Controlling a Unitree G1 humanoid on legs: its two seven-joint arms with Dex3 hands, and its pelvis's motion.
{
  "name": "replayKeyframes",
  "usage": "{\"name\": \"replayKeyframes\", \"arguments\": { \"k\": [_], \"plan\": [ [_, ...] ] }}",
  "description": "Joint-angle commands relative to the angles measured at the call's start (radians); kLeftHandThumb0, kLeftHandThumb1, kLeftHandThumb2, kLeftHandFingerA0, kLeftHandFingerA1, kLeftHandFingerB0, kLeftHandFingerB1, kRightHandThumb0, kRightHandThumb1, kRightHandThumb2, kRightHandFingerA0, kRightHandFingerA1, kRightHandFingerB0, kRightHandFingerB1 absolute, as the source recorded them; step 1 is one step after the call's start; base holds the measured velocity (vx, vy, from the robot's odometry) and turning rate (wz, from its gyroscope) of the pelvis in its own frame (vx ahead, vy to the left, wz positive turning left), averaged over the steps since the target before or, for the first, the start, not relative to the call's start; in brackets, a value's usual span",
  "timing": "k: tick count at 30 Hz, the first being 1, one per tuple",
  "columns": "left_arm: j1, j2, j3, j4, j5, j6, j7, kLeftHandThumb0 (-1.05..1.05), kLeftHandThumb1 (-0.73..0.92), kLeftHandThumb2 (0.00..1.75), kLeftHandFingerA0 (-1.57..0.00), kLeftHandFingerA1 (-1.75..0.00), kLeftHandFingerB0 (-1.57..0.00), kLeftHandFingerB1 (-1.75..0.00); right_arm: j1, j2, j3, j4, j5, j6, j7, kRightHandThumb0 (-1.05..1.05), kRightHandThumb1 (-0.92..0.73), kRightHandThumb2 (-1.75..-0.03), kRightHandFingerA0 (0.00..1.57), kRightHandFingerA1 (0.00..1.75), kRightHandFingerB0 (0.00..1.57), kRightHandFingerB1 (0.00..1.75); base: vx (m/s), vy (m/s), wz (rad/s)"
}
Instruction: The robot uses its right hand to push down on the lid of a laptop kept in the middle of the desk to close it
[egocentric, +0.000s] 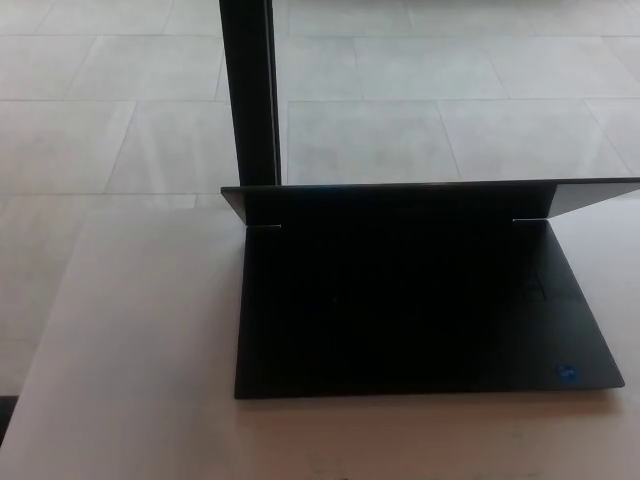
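Observation:
A black laptop (420, 310) sits open on the pale desk (140, 380), its base toward me. The lid (430, 200) leans forward from the hinge, so I see mostly its top edge and a sliver of the dark screen. A small blue sticker (568, 374) marks the front right corner of the palm rest. The keyboard area is too dark to make out. Neither of my hands shows in the head view.
A dark vertical post (250, 90) rises behind the laptop's left rear corner. Beyond the desk lies a light tiled floor (450, 110). The desk's left edge (45, 330) runs diagonally down toward the lower left.

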Motion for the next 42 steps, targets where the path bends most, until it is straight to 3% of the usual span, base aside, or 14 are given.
{"name": "replayKeyframes", "arguments": {
  "k": [1,5,7,8,11,12,27,31,33,34,36,37,38,42],
  "plan": [
    [-0.079,0.102,0.328,0.120,-0.328,-0.054,-0.082,-0.88,0.92,0.79,-0.51,-0.57,-0.44,-0.42,-0.083,-0.084,-0.428,-0.272,0.450,-0.014,-0.105,-0.88,-0.89,-0.70,0.39,1.39,0.29,0.87,0.00,0.000,0.00],
    [-0.093,0.104,0.355,0.138,-0.312,-0.054,-0.087,-0.88,0.92,0.78,-0.53,-0.59,-0.46,-0.43,-0.148,-0.167,-0.408,-0.344,0.375,0.020,-0.070,-0.83,-0.92,-0.68,0.37,1.12,0.32,0.69,0.00,0.000,0.00],
    [-0.085,0.104,0.370,0.131,-0.309,-0.055,-0.104,-0.84,0.78,1.18,-0.48,-0.66,-0.39,-0.54,-0.230,-0.224,-0.339,-0.467,0.282,0.032,-0.091,-0.83,-0.91,-0.67,0.46,0.96,0.41,0.68,0.00,0.000,0.00],
    [-0.087,0.105,0.377,0.135,-0.306,-0.054,-0.106,-0.88,0.92,0.78,-0.49,-0.61,-0.44,-0.43,-0.241,-0.231,-0.334,-0.478,0.277,0.030,-0.077,-0.77,-0.90,-0.67,0.44,0.99,0.38,0.70,0.00,0.000,0.00],
    [-0.094,0.108,0.393,0.148,-0.295,-0.053,-0.107,-0.87,0.92,0.78,-0.49,-0.60,-0.44,-0.42,-0.335,-0.275,-0.270,-0.572,0.232,0.074,-0.079,-0.80,-0.87,-0.67,0.62,0.94,0.49,0.64,0.00,0.000,0.00],
    [-0.094,0.107,0.396,0.148,-0.293,-0.054,-0.108,-0.87,0.92,0.78,-0.49,-0.62,-0.44,-0.43,-0.398,-0.305,-0.196,-0.637,0.179,0.102,-0.083,-0.87,-0.66,-0.97,0.63,0.85,0.52,0.68,0.00,0.000,0.00],
    [-0.106,0.118,0.409,0.184,-0.293,-0.072,-0.125,-0.87,0.92,0.78,-0.49,-0.62,-0.44,-0.43,-0.417,-0.293,-0.206,-0.700,0.157,0.182,-0.089,-0.87,-0.66,-0.97,0.63,0.85,0.52,0.68,0.00,0.000,0.01],
    [-0.117,0.107,0.398,0.195,-0.292,-0.079,-0.115,-0.88,0.92,0.75,-0.49,-0.60,-0.47,-0.44,-0.859,-0.356,0.486,-0.584,-0.232,0.017,0.198,-0.83,-0.84,-0.66,0.34,0.48,0.42,0.35,-0.01,-0.001,-0.02],
    [-0.117,0.106,0.396,0.196,-0.291,-0.083,-0.111,-0.89,0.92,0.75,-0.48,-0.60,-0.48,-0.45,-0.881,-0.344,0.564,-0.577,-0.293,0.004,0.208,-0.84,-0.87,-0.67,0.35,0.50,0.44,0.34,0.00,0.000,0.00],
    [-0.117,0.107,0.395,0.198,-0.291,-0.082,-0.113,-0.90,0.92,0.78,-0.51,-0.60,-0.46,-0.43,-0.886,-0.338,0.585,-0.565,-0.303,-0.016,0.214,-0.87,-0.74,-1.14,0.32,0.57,0.37,0.49,0.00,0.000,0.00],
    [-0.114,0.109,0.395,0.196,-0.291,-0.083,-0.110,-0.95,0.78,0.95,-0.51,-0.65,-0.44,-0.50,-0.882,-0.330,0.616,-0.546,-0.306,-0.036,0.224,-0.86,-0.73,-1.13,0.31,0.55,0.37,0.49,0.00,0.000,0.00],
    [-0.114,0.109,0.397,0.195,-0.295,-0.079,-0.111,-0.93,0.92,0.80,-0.52,-0.65,-0.48,-0.47,-0.883,-0.332,0.642,-0.533,-0.315,-0.039,0.238,-0.83,-0.89,-0.68,0.35,0.45,0.39,0.33,0.00,0.000,0.00],
    [-0.113,0.109,0.399,0.192,-0.298,-0.075,-0.112,-0.84,0.77,1.18,-0.48,-0.67,-0.41,-0.55,-0.885,-0.336,0.689,-0.510,-0.342,-0.049,0.266,-0.81,-0.91,-0.68,0.33,0.45,0.37,0.33,0.00,0.000,0.00],
    [-0.111,0.111,0.391,0.194,-0.291,-0.079,-0.120,-0.84,0.78,1.18,-0.48,-0.66,-0.40,-0.54,-0.899,-0.350,0.777,-0.453,-0.377,-0.080,0.301,-0.84,-0.92,-0.70,0.30,0.44,0.33,0.32,0.00,-0.004,0.04]
  ]
}}
